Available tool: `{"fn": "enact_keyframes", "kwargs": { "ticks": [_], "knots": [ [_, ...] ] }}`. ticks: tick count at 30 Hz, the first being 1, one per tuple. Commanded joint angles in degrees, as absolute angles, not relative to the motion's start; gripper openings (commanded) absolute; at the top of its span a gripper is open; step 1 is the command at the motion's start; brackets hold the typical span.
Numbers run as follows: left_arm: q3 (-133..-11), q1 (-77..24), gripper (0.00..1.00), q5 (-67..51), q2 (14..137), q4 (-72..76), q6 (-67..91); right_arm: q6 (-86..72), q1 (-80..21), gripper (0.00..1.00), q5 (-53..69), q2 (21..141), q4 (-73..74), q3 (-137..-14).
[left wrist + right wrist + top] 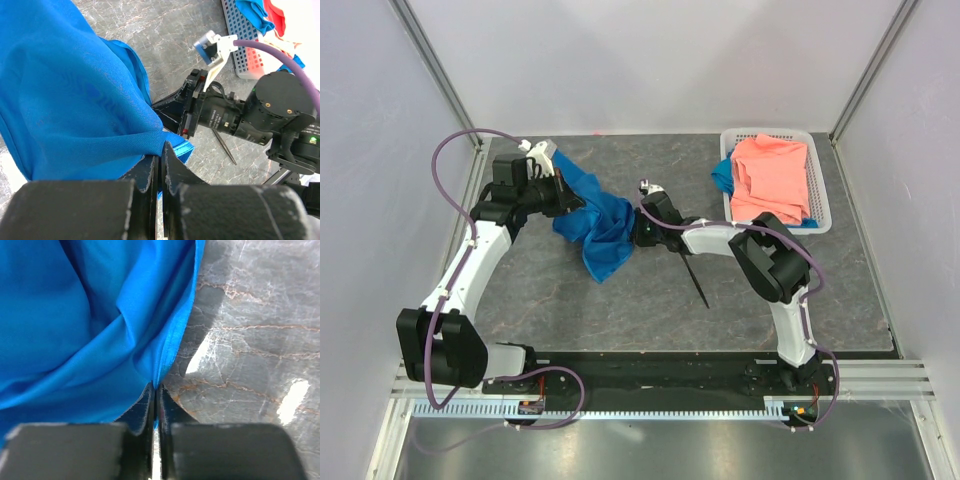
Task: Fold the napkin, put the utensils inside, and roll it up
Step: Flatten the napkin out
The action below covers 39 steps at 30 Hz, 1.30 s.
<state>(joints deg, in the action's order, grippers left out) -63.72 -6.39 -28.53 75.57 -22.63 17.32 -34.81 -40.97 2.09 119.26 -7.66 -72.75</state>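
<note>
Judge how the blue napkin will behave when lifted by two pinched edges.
Probably floppy: the napkin sags in folds between the left gripper and right gripper. Likely light: small pinches on its edges seem to hold it. It should drape, not roll.

A dark grey, marble-veined surface [570,300] fills the enclosure. Behind it and on both sides rise plain pale walls [650,60], met at its far corners by slanting aluminium posts [438,70]. A slotted metal rail [660,408] runs along its near edge. A white mesh basket [770,133] sits at its far right corner. Bright glare patches [295,400] lie on its veining.
</note>
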Motion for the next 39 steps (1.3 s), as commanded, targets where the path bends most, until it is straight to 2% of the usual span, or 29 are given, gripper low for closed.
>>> {"fn": "enact_keyframes", "kwargs": {
  "ticks": [1,6,12,18,20,21,22,23,26,27,31,36,39],
  "knots": [
    [-64.9,-6.2,0.02,-25.2,73.8,-22.6,14.6,-35.2,-39.5,0.00,3.9,118.7,-6.0,-75.2],
    [-64.8,-6.2,0.02,-14.7,69.1,-24.3,10.4,-29.6,-37.8,0.00,0.9,111.0,-0.2,-76.2],
    [-61.2,-6.1,0.02,-9.2,62.9,-25.0,7.4,-23.8,-37.1,0.00,-4.8,101.4,8.2,-80.1],
    [-55.8,-5.4,0.06,-15.0,61.8,-25.9,6.8,-19.6,-34.9,0.01,-5.4,108.0,14.8,-94.3],
    [-55.5,-5.4,0.06,-16.0,64.9,-27.7,7.5,-18.6,-34.4,0.11,-6.1,111.3,21.0,-102.3],
    [-55.7,-5.4,0.06,-17.2,66.3,-28.2,7.6,-18.5,-34.1,0.28,-6.7,113.4,23.2,-104.4],
    [-56.4,-5.4,0.06,-18.2,67.4,-28.7,7.6,-18.5,-34.2,0.37,-6.6,113.8,27.0,-106.2],
    [-57.0,-5.4,0.06,-19.5,69.8,-29.8,7.9,-18.5,-34.4,0.49,-6.3,112.0,27.6,-105.1],
    [-57.2,-5.4,0.06,-24.2,71.4,-30.3,8.7,-19.5,-37.3,0.65,-7.0,103.8,24.4,-92.4],
    [-57.2,-5.5,0.06,-24.9,71.5,-30.1,8.8,-20.2,-38.0,0.66,-7.1,101.8,22.7,-88.8],
    [-56.9,-5.5,0.06,-22.0,72.3,-30.3,8.5,-24.6,-40.2,0.70,-8.1,95.7,20.0,-71.7],
    [-56.9,-5.6,0.06,-20.7,73.2,-30.7,8.3,-28.3,-40.5,0.67,-7.0,96.2,16.6,-65.6],
    [-57.0,-5.6,0.06,-17.5,73.7,-31.1,7.8,-28.8,-43.1,0.65,-5.4,97.9,14.7,-66.2]
  ]
}}
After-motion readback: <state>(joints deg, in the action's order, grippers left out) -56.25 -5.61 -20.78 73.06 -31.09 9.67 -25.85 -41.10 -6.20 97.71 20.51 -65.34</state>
